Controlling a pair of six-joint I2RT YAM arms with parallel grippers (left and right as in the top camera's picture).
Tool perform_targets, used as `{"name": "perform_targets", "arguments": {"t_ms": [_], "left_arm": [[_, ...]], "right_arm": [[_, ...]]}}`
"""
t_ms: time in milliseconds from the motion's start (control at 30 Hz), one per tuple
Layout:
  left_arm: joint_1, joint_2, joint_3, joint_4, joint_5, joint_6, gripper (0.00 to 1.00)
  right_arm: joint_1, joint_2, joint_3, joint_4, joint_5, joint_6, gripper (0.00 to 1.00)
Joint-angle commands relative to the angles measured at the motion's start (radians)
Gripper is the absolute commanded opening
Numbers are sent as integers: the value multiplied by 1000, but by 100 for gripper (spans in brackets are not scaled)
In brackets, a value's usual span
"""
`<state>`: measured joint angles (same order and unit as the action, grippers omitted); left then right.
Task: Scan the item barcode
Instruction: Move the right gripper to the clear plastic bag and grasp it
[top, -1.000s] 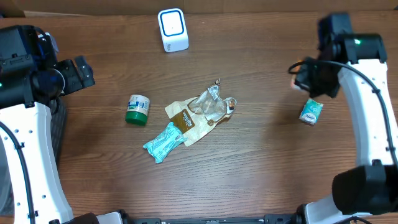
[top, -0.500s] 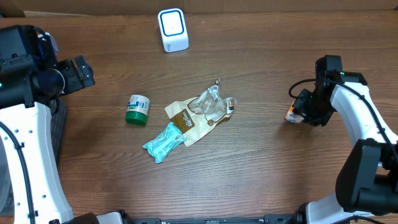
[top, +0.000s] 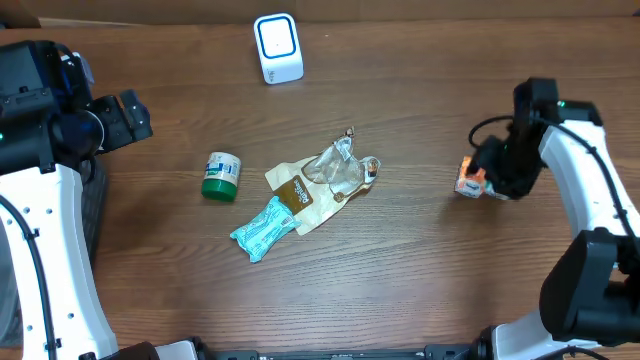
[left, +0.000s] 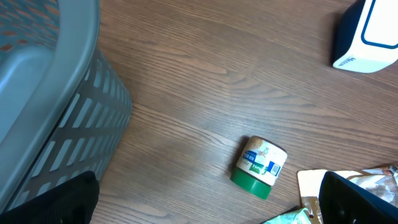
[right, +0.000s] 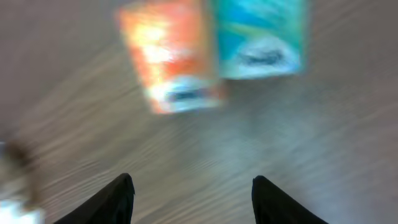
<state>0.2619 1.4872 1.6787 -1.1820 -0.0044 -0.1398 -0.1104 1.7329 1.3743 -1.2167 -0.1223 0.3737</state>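
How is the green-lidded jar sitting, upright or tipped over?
Tipped over: the green-lidded jar lies on its side on the table, its label wall facing the cameras and its lid pointing sideways.

Open tabletop (top: 420, 270) from the crumpled bags (top: 335, 172) across to the orange carton (top: 469, 181) and along the near edge. Narrow gap between green-capped jar (top: 221, 175) and bags, teal pouch (top: 265, 228) touching them. White scanner (top: 278, 47) at far edge; grey basket (left: 56, 81) walling the left.

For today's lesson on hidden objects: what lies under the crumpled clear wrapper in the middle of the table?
A brown packet lies under the clear wrapper, its lower-left end sticking out. Anything else beneath the crumpled folds is covered and cannot be made out.
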Motion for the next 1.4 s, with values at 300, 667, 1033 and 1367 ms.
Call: {"name": "perform_targets", "arguments": {"t_ms": [300,667,1033,1367], "left_arm": [[0,-15,-1,4,-5,5,100],[0,-15,-1,4,-5,5,100],[0,-15,-1,4,-5,5,99],[0,-15,-1,4,-5,5,100]], "right_arm": [[338,24,39,344,-372,89,42],[651,242,39,609,-305,332,21],[696,288,39,465,-251,267,21],[624,288,39,315,-113,246,25]]}}
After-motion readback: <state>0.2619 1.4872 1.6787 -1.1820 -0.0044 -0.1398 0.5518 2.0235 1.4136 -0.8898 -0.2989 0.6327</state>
